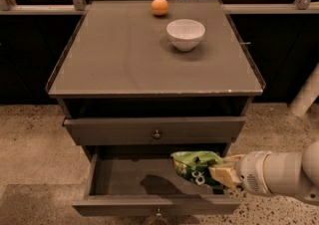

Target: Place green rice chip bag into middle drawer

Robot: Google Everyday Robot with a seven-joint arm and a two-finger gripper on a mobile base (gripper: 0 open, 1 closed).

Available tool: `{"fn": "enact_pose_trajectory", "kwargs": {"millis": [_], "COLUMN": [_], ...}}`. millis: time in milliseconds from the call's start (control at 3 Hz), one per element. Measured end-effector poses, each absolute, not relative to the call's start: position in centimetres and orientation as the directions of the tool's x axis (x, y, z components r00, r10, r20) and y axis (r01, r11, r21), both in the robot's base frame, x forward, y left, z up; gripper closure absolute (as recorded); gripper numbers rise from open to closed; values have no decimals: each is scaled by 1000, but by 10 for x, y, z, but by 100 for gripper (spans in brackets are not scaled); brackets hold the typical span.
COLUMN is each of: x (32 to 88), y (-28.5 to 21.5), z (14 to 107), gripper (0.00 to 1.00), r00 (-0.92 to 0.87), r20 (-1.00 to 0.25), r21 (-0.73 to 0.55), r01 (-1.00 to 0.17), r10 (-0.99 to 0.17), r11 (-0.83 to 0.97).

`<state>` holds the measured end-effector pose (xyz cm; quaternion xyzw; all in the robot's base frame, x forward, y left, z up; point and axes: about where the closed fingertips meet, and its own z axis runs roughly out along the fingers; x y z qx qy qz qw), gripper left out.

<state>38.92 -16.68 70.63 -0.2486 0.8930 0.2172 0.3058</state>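
Observation:
The green rice chip bag (195, 166) is a crumpled light-green foil bag with white and dark print. My gripper (219, 173) comes in from the right and is shut on the bag's right end. It holds the bag above the right part of the open middle drawer (134, 180), whose inside is dark and empty with the bag's shadow on its floor. The drawer's front rail (154, 205) and knob (158, 214) show at the bottom edge. The like drawer above it (154, 130) is closed.
A white bowl (185, 33) and an orange ball-like fruit (159, 6) stand at the back of the cabinet top (124, 55). My white arm (284, 173) reaches in from the right. A white post (306, 94) stands right. Speckled floor surrounds the cabinet.

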Motion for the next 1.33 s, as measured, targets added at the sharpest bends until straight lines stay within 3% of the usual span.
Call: {"fn": "enact_pose_trajectory", "kwargs": {"millis": [667,1333], "x": [393,435], "y": [-178,-137], "z": [702,669], "gripper": [100,100], "r00": [-699,-633], "r20": [-663,-758], "r21": [251,390], "r01": [-545,-632], "r10": [-269,-157], "r11": [800,670]}}
